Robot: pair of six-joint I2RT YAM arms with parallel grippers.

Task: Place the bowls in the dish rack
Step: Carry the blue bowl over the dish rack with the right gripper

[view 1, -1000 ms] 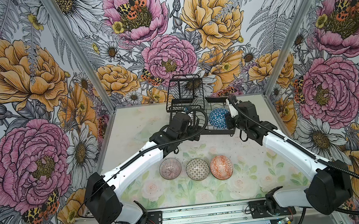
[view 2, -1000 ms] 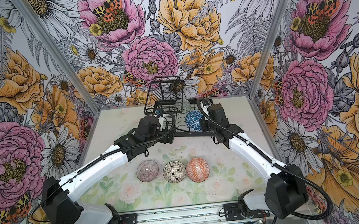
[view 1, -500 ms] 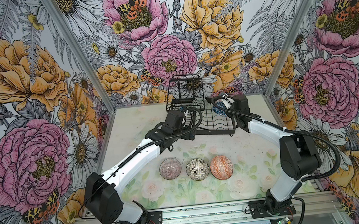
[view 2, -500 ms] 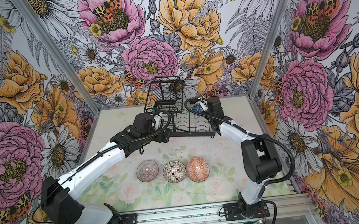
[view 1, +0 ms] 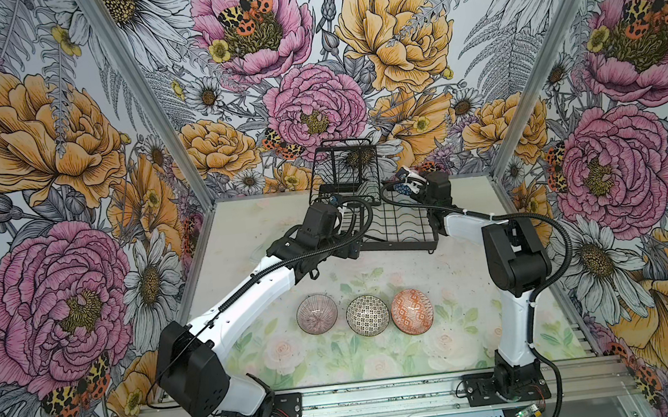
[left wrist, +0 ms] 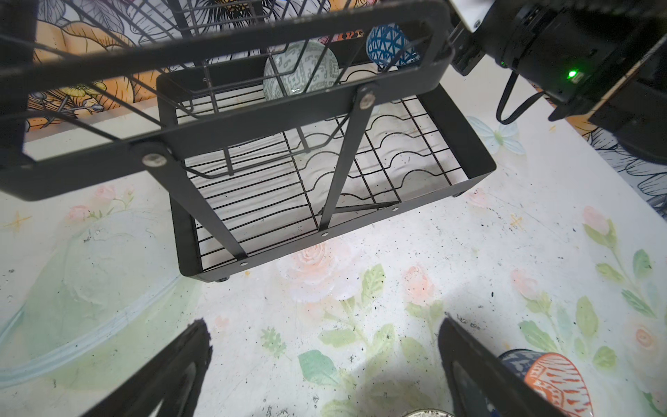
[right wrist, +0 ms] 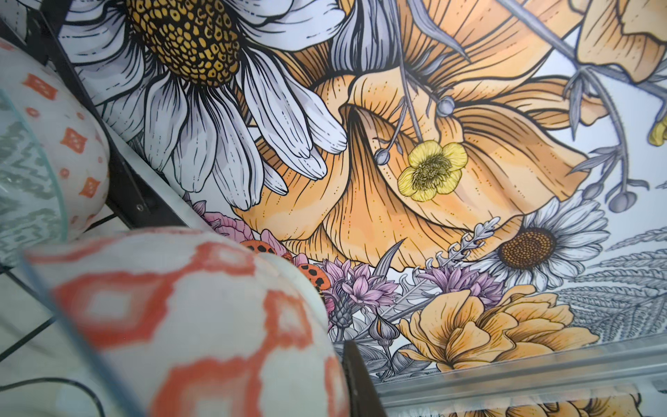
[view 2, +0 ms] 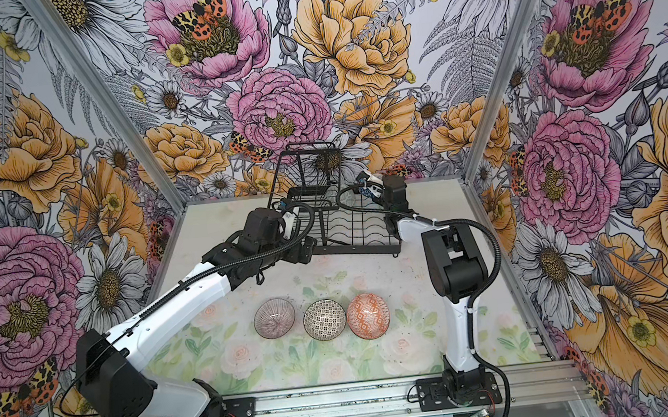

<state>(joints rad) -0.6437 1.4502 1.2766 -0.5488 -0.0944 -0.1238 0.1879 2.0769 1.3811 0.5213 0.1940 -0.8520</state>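
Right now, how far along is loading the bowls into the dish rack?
Done: one grey-green bowl sits in the dish rack. In hand: the right gripper is shut on the blue lattice bowl at the rack's far right corner. Left: the pink-striped bowl, black-white tiled bowl and orange-white bowl sit on the table; the left gripper is open and empty.

No text, label, brand, number or sign is legible on anything here.
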